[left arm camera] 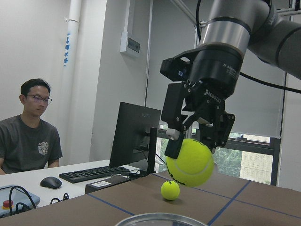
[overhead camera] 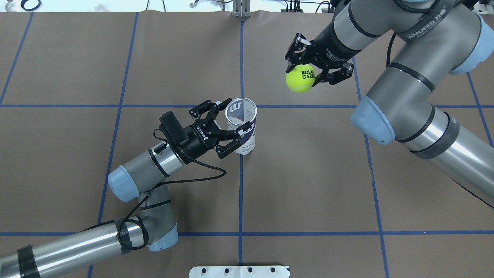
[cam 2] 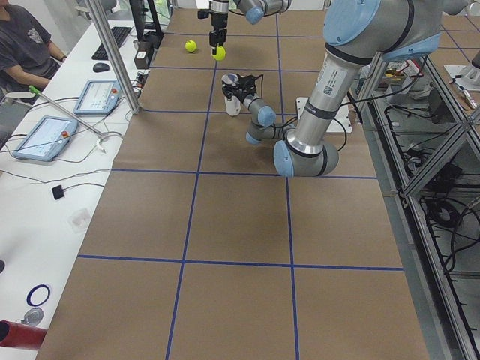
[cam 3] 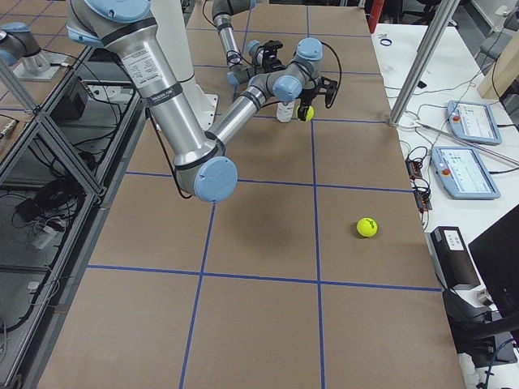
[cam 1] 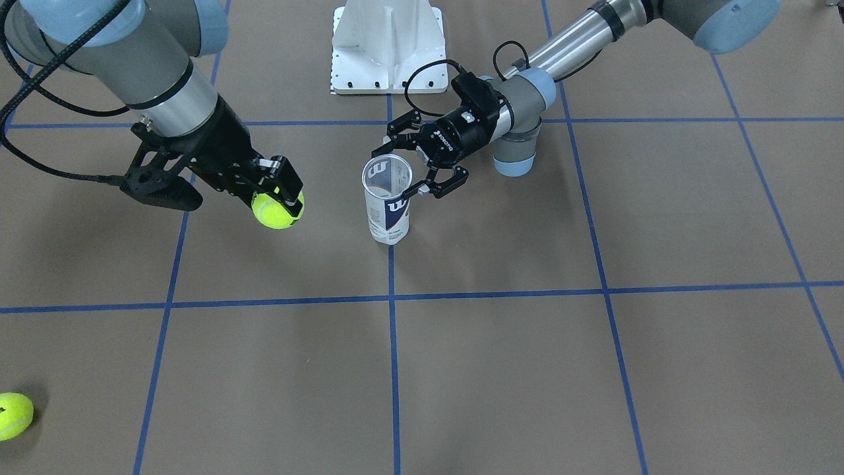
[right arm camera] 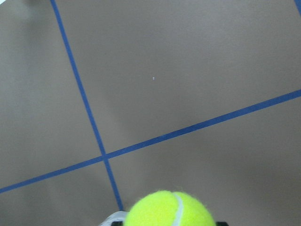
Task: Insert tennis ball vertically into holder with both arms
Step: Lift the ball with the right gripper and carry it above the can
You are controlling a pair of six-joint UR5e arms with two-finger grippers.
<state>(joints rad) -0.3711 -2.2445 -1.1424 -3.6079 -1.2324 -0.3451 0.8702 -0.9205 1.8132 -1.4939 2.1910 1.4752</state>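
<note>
Left gripper (overhead camera: 232, 124) sits at the holder's near-left side, up near the rim and pointing sideways. Its jaws are spread and straddle the upper part of the wall. One fingertip (cam 1: 422, 191) looks to lie against the plastic just below the rim, and the can is clamped. Holder (overhead camera: 245, 139) stands upright on the table (overhead camera: 308, 185), on a blue tape line, mouth open upward and apparently empty. To the holder's right and on its far side from the robot, the right gripper (overhead camera: 305, 75) points downward, clenched on a tennis ball (overhead camera: 297, 83) that is held off the table. The left wrist view suggests the ball is higher than the holder's rim. The ball is well apart from the holder and not over its mouth. A second ball (cam 1: 13, 415) lies loose on the table, farther from the holder on that same side. Assessment: the step in hand is carrying the ball to the holder while the other arm braces it. The next move calls for the left jaws to keep their grip on the wall, and for the right arm to bring the ball squarely over the mouth before a straight descent and release. The ball looks nearly as wide as the opening, so an off-centre approach could catch the rim and tip the light can.
</note>
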